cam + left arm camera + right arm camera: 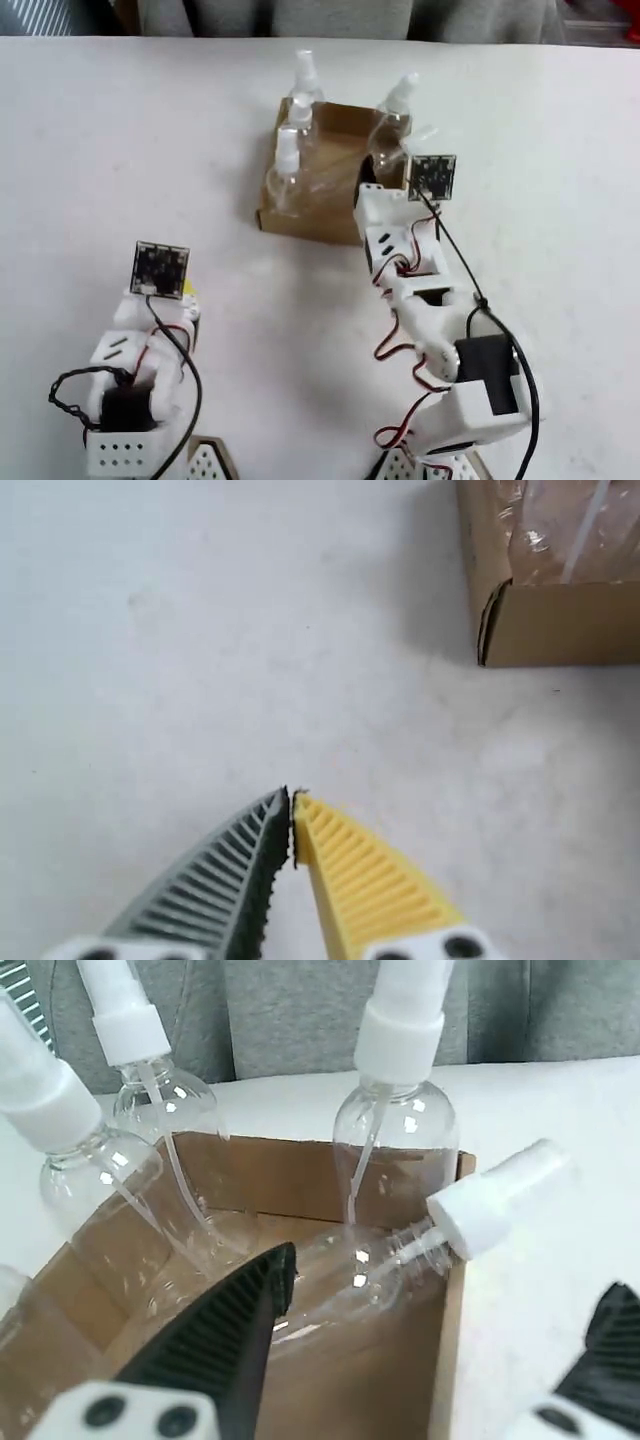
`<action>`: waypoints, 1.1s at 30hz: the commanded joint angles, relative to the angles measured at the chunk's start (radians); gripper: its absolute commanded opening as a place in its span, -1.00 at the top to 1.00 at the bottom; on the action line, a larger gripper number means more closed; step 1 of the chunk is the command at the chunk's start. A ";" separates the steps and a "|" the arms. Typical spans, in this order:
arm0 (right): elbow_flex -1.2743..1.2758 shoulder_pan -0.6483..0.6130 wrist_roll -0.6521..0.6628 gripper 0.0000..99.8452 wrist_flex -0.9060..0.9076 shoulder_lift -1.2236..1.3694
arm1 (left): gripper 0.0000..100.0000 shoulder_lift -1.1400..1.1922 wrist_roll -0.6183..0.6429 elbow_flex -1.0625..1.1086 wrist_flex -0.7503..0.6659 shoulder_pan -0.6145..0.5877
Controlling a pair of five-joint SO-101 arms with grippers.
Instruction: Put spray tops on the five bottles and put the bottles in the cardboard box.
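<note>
- While the right gripper (447, 1280) hangs with jaws apart, a clear plastic spray-topped bottle (360, 1275) tilts just ahead of them, seemingly on the brown cardboard box (290, 1175) rim.
- Meanwhile, left gripper (293, 802): jaws together.

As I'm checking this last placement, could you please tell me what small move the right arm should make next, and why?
Probably lift the right end effector straight up, clear of the cardboard box. It is open over the tilted bottle, which lies in the box with its spray top past the rim. A sideways exit might knock the upright bottles.
</note>
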 commanded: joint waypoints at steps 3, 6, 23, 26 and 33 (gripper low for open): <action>-0.012 0.008 -0.009 0.20 0.010 -0.050 | 0.95 -0.013 -0.005 -0.003 0.003 0.008; -0.012 0.010 -0.009 0.20 0.012 -0.054 | 0.95 -0.013 -0.005 -0.003 0.003 0.008; -0.095 0.071 -0.106 0.20 0.377 -0.236 | 0.95 -0.013 -0.008 -0.003 0.003 0.010; -0.121 0.068 -0.146 0.20 0.516 -0.300 | 0.95 -0.013 -0.008 -0.003 0.003 0.008; -0.164 0.061 -0.239 0.20 0.730 -0.394 | 0.95 -0.013 -0.008 -0.003 0.003 0.008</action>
